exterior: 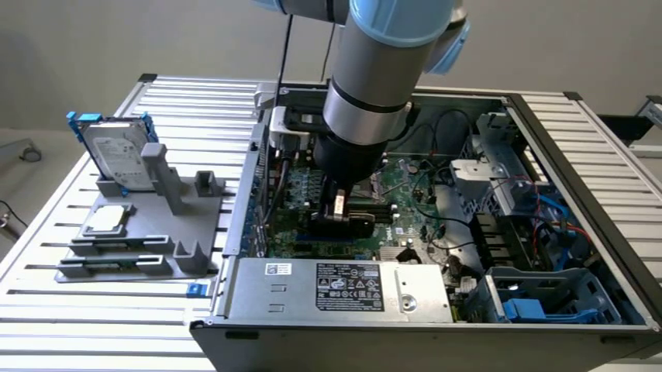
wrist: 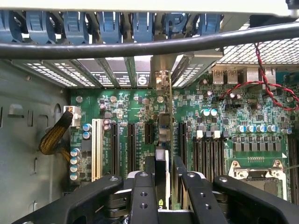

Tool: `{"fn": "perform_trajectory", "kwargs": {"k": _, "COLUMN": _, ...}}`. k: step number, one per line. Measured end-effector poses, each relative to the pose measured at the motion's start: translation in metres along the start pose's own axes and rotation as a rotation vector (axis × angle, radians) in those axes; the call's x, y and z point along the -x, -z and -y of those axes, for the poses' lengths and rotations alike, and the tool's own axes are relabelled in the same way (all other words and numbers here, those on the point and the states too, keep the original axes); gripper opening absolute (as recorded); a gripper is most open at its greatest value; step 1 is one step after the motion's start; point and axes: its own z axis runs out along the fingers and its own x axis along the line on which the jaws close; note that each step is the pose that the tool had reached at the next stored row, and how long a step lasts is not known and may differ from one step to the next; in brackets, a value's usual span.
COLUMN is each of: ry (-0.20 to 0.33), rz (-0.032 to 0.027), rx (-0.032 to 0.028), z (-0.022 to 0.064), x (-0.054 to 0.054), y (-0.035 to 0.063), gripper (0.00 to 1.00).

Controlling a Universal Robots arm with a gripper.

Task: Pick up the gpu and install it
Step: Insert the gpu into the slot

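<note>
Most of the gpu (wrist: 162, 140) is hidden, seen edge-on in the pincer's (wrist: 164, 168) grip over the motherboard (wrist: 224, 126).

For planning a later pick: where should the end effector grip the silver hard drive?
Probably its top edge, from above, across the flat faces: the hard drive stands on edge in the grey stand, blue rails on its narrow sides.

Hard drive (exterior: 116, 159), open computer case (exterior: 414, 349)

I record a plain pale wall (exterior: 124, 39) beyond, evenly lit. My slatted aluminium table (exterior: 93, 325) stands over brownish-grey floor (exterior: 26, 177) at the exterior view's left.
</note>
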Motion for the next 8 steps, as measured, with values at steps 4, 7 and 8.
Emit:
{"fn": "perform_trajectory", "kwargs": {"k": 4, "ry": -0.001, "rz": -0.0001, "rx": 0.0017, "z": 0.0003, "x": 0.0000, "y": -0.0005, "gripper": 0.27}}
{"fn": "perform_trajectory", "kwargs": {"k": 7, "ry": -0.001, "rz": 0.0001, "rx": 0.0037, "z": 0.0010, "x": 0.0000, "y": -0.0010, "gripper": 0.27}}
{"fn": "perform_trajectory", "kwargs": {"k": 8, "ry": -0.001, "rz": 0.0002, "rx": 0.0048, "z": 0.0013, "x": 0.0000, "y": -0.0011, "gripper": 0.27}}
